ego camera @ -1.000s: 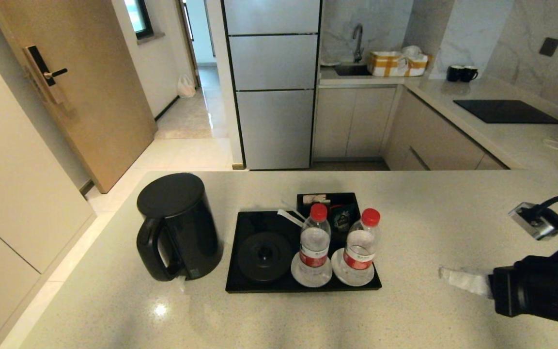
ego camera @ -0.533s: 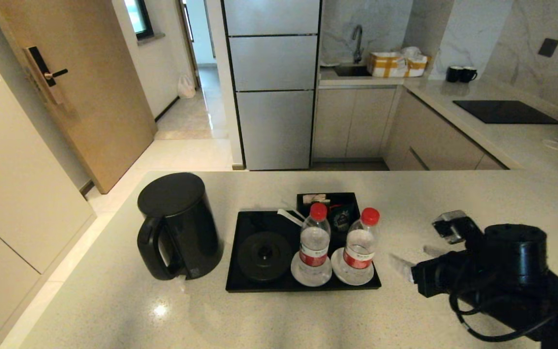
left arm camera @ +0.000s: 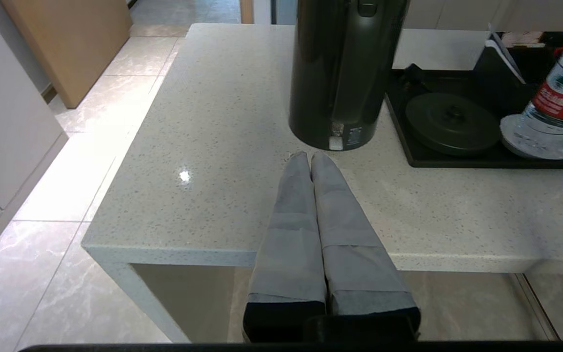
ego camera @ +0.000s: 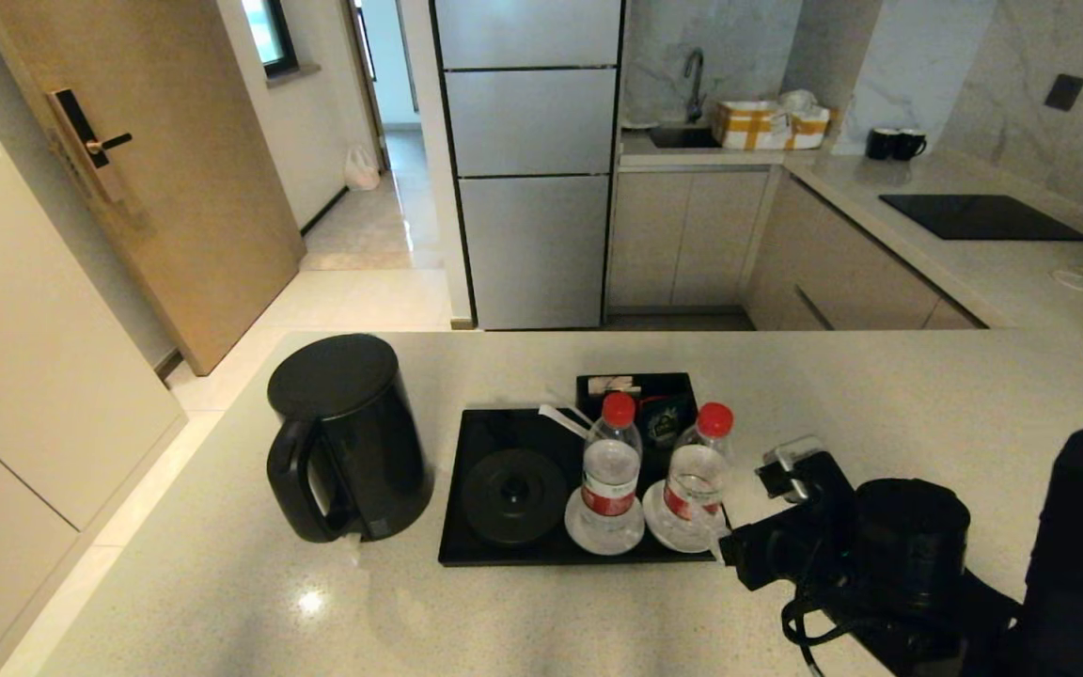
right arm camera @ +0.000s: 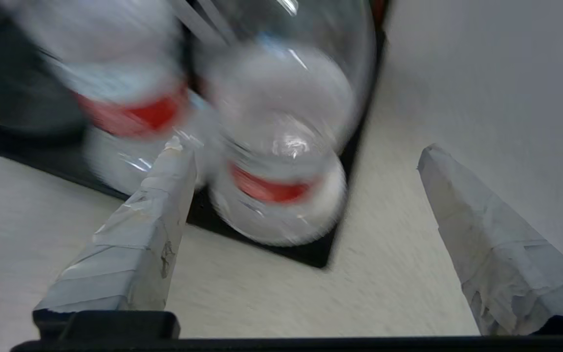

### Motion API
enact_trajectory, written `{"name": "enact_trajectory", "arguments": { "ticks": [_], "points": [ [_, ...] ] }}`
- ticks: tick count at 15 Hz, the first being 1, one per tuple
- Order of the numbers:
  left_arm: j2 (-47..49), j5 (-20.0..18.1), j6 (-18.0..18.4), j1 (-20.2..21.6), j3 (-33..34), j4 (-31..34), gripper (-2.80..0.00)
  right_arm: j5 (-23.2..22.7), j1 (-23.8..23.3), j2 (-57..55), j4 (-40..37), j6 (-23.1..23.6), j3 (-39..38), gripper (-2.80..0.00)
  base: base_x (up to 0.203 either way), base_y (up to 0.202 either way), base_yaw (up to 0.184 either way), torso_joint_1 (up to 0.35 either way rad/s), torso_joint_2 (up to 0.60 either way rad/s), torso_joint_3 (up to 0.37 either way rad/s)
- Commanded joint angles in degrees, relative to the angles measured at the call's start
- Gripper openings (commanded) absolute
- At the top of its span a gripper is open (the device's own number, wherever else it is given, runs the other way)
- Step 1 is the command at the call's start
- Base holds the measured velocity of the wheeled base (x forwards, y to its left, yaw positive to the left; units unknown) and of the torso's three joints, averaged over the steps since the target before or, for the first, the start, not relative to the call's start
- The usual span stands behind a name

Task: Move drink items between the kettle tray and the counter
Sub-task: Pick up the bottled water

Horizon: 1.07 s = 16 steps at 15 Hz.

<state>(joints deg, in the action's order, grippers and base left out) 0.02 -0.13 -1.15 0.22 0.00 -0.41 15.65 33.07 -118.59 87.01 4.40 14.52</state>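
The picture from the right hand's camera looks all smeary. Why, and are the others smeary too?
In the right wrist view the clear plastic water bottles with red labels are smeared, likely because the camera is moving; the taped grey fingers stay sharp. The left wrist view is crisp, with a bright glare spot on the speckled stone counter. The head view is sharp too, showing the same kind of glare spot.

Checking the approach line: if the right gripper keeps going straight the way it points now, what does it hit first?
Most likely the right bottle. The right gripper is open and aimed at it from the counter beside the tray; the bottle sits between its fingers' lines. Depth is unclear, and no contact shows yet.
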Motion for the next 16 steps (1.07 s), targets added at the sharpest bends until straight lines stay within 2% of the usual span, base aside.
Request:
{"name": "enact_trajectory", "arguments": {
  "ticks": [1, 6, 11, 16],
  "points": [
    [-0.02, -0.04, 0.01, -0.04, 0.00, 0.06, -2.80, 0.14, 1.82, 4.30, -0.01, 0.08, 0.51, 0.00, 0.000, 0.000, 0.000, 0.000, 0.00, 0.000],
    [-0.02, -0.04, 0.01, 0.04, 0.00, 0.06, -2.80, -0.59, 1.41, 4.26, -5.58, -0.09, 5.59, 0.00, 0.000, 0.000, 0.000, 0.000, 0.00, 0.000],
    [-0.02, -0.04, 0.01, -0.04, 0.00, 0.06, -2.80, -1.86, -0.81, -3.05, -5.80, -2.21, 11.59, 0.00, 0.000, 0.000, 0.000, 0.000, 0.00, 0.000],
    [-0.02, -0.04, 0.01, 0.04, 0.00, 0.06, -2.80, -3.59, -2.66, -8.25, -5.19, -5.08, 13.53, 0.00, 0.000, 0.000, 0.000, 0.000, 0.00, 0.000]
  ]
}}
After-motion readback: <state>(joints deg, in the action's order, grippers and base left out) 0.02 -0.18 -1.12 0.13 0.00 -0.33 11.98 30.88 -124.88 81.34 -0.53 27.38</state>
